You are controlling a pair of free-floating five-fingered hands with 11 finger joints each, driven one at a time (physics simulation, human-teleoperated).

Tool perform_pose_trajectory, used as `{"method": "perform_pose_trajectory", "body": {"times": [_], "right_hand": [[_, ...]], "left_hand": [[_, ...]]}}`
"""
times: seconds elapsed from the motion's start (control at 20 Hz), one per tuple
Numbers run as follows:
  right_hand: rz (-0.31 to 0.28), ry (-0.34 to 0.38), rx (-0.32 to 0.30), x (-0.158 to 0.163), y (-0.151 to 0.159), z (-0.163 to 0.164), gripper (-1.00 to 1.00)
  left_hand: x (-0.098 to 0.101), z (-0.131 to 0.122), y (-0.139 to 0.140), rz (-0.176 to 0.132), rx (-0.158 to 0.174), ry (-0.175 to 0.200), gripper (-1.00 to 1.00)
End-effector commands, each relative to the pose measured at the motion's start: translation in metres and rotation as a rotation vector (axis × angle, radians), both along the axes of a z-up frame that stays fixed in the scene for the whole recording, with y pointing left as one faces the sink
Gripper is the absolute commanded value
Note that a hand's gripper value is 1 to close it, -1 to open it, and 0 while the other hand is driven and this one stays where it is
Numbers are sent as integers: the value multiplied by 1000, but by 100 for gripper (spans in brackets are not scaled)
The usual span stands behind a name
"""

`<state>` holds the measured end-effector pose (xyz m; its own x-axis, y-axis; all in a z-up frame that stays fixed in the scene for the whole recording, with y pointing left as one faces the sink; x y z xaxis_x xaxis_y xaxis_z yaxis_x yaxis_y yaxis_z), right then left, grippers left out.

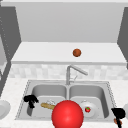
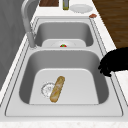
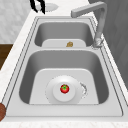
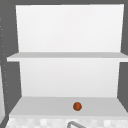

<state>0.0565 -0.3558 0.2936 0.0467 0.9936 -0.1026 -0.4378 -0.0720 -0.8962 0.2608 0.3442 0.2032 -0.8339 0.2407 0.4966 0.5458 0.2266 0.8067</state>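
The left hand [image 1: 31,100] hovers over the left basin's outer rim, fingers [image 2: 105,70] curled downward and holding nothing, with the bread roll [image 1: 48,106] lying on the basin floor just inward of them, its long axis running toward the divider; the right hand [image 1: 118,114] is farther off.

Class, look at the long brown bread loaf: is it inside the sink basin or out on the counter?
Inside. The long brown bread loaf lies flat on the floor of the left steel basin, one end over the round drain.

Left robot hand [image 1: 31,100] hovering at the near left, fingers curled downward, holding nothing. Right robot hand [image 1: 118,113] hanging at the near right edge, fingers pointing down.
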Motion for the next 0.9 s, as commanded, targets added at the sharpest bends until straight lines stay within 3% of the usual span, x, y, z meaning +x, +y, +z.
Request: {"method": "perform_pose_trajectory", "body": {"times": [0.0,0.4,0.85], "right_hand": [[12,-43,-26,11,-5,-30,-100],[55,-77,23,43,-40,-95,-100],[68,-46,-30,107,-48,-171,-100]], "left_hand": [[0,0,0,0,0,0,0],[0,0,0,0,0,0,0],[0,0,0,0,0,0,0]]}}
